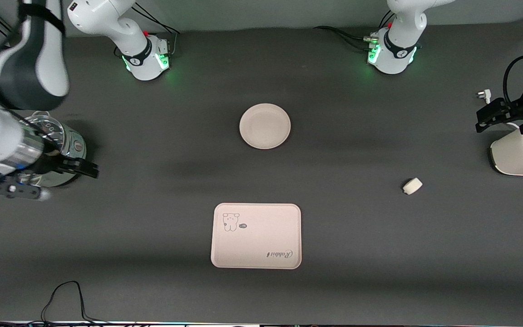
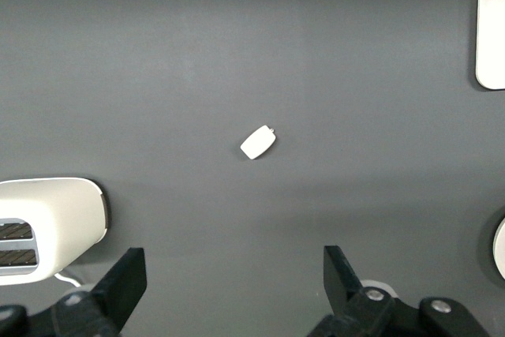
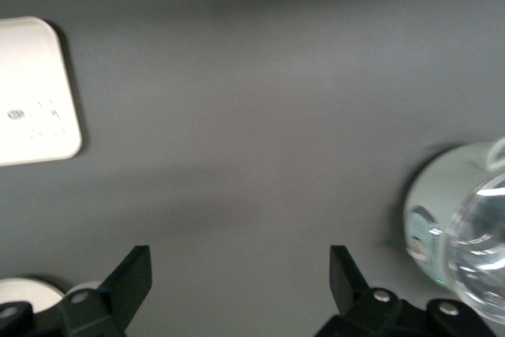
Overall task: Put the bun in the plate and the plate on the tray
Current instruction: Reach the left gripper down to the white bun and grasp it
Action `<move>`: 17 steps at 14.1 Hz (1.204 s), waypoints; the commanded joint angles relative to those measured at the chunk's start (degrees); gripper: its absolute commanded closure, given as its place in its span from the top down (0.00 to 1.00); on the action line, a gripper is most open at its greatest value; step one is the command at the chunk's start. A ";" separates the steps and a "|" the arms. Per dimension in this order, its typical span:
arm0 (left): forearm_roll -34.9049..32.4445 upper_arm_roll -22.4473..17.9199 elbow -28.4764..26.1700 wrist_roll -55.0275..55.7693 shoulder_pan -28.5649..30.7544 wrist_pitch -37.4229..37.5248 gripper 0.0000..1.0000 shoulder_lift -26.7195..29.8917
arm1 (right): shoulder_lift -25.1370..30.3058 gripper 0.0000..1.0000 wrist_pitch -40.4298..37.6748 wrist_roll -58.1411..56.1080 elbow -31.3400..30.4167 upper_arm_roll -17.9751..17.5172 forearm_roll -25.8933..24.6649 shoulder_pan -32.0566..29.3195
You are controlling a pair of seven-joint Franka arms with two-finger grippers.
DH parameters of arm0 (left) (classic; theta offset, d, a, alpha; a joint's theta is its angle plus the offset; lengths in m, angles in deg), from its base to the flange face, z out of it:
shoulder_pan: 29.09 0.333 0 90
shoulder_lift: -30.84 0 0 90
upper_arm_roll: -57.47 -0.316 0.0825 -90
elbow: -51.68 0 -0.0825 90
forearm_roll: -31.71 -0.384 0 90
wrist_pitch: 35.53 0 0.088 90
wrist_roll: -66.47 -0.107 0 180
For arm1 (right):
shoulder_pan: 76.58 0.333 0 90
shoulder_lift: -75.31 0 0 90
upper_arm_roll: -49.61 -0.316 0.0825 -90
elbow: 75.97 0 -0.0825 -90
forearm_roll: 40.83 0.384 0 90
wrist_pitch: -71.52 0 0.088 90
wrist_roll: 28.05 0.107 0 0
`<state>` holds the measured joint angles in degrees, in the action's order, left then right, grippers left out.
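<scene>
Evidently nothing grasped: bun [image 1: 412, 186] lies mid-right of frame on worktop [image 1: 357, 236], apart from plate [image 1: 264, 126] at centre and tray [image 1: 256, 235] lower centre; left end effector [image 2: 229, 290] and right end effector [image 3: 241, 290] both spread, empty, parked at opposite frame edges.

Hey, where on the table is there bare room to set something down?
Bare cloth lies between the plate and the tray, and between the tray and the bun. It is crowded at both table ends: cooker under the right gripper, toaster under the left gripper.
</scene>
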<state>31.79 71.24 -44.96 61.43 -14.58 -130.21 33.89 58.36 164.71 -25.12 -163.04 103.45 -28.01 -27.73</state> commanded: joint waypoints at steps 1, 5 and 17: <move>-1.04 0.56 0.06 0.91 0.43 0.64 1.00 -0.67 | 0.25 1.00 -5.53 -2.75 2.94 1.08 -1.74 -0.08; -4.01 0.73 -1.52 -0.40 -0.54 -4.25 1.00 -9.71 | 0.51 1.00 -8.37 -2.49 3.48 6.36 0.18 0.28; -13.87 0.74 -32.64 -19.30 -0.45 -60.88 0.93 -28.79 | 7.26 1.00 -11.01 -2.66 4.89 -22.81 -1.39 -26.87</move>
<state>18.71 72.24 -75.94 43.24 -15.14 -190.03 4.20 60.46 155.57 -27.07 -159.01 97.30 -28.15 -38.67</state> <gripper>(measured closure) 0.013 0.000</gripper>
